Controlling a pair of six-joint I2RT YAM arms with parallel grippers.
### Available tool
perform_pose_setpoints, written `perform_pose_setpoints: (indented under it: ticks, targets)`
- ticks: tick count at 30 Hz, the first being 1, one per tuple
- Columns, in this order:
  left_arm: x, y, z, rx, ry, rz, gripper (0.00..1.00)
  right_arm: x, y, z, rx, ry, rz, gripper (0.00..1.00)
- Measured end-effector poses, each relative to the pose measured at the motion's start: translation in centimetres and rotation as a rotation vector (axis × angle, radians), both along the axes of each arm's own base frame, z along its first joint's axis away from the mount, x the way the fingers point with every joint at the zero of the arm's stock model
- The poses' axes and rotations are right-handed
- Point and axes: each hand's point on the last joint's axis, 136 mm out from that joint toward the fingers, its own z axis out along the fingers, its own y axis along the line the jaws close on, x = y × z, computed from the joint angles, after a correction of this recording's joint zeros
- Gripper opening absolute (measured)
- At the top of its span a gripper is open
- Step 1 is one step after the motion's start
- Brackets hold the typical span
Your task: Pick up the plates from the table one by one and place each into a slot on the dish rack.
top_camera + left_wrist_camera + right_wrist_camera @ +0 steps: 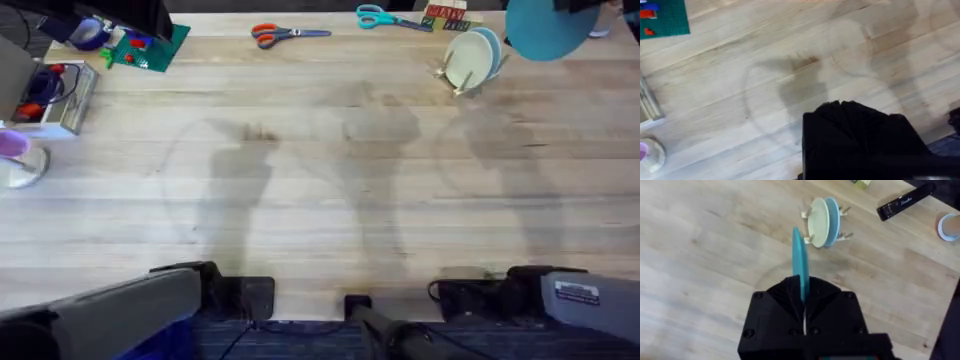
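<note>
Stretching wide and bare across its middle, the table (320,200) leaves broad open wood between the arm bases at the near edge and the clutter along the far edge. The dish rack (466,82) stands near the far right edge, with a cream plate (463,58) and a light blue plate (487,48) already upright in its slots, side by side. A pair of orange scissors (285,34) and a pair of blue scissors (388,17) lie along the far edge, and a green baseplate (152,46) sits at the far left. The right gripper (802,311) is raised above the table near the rack, its fingers pinched on a cyan plate (800,267) held on edge. The left gripper (860,137) hangs high over bare wood; its fingers are shut.
</note>
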Motion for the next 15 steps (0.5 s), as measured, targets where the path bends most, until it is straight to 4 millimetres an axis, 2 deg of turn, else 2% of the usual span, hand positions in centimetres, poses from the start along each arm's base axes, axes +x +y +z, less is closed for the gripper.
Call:
perform_pose_setpoints:
  ticks: [9,10,11,15]
  targets:
    - [0.0,0.3,-0.1,0.013,0.003,0.01,0.06,-0.2,-0.3,-0.1,-0.053,0.004,0.042,0.031]
    - [0.0,0.3,-0.1,0.014,0.002,0.01,0.138,-0.2,-0.4,-0.1,-0.056,0.003,0.044,0.031]
    - [0.0,0.3,-0.1,0.013,0.003,0.013,0.279,-0.2,-0.5,-0.1,-0.058,0.003,0.043,0.031]
    - [0.0,0.3,-0.1,0.014,0.004,0.017,0.923,-0.2,-1.5,-0.1,-0.062,0.003,0.019,0.031]
